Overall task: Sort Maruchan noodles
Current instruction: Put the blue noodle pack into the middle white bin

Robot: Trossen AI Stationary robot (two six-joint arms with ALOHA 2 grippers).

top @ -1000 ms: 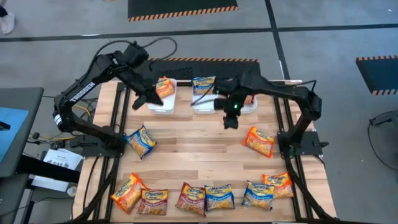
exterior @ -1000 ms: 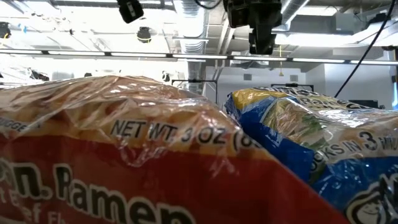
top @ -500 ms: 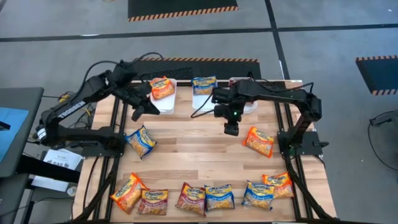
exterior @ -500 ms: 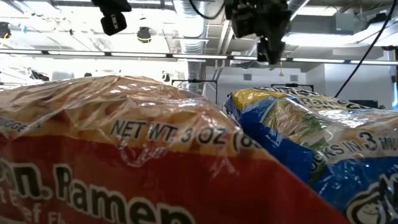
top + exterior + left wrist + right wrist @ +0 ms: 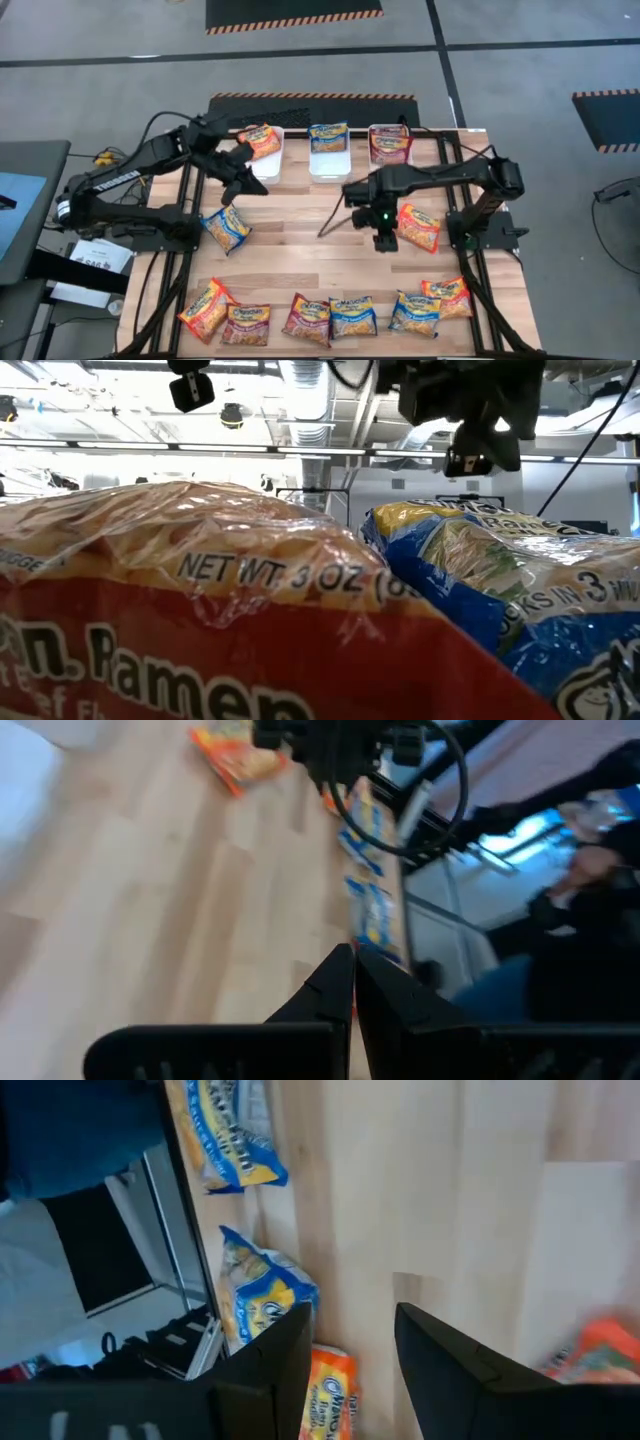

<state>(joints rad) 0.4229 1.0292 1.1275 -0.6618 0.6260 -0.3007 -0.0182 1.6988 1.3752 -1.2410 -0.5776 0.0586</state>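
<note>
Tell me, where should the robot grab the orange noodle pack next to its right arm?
Probably from straight above, pinching across the short width near the middle of the orange noodle pack. It lies flat and tilted on the table, so the fingers should turn to match. The right gripper, open, hovers just beside it; nothing crowds its sides.
</note>
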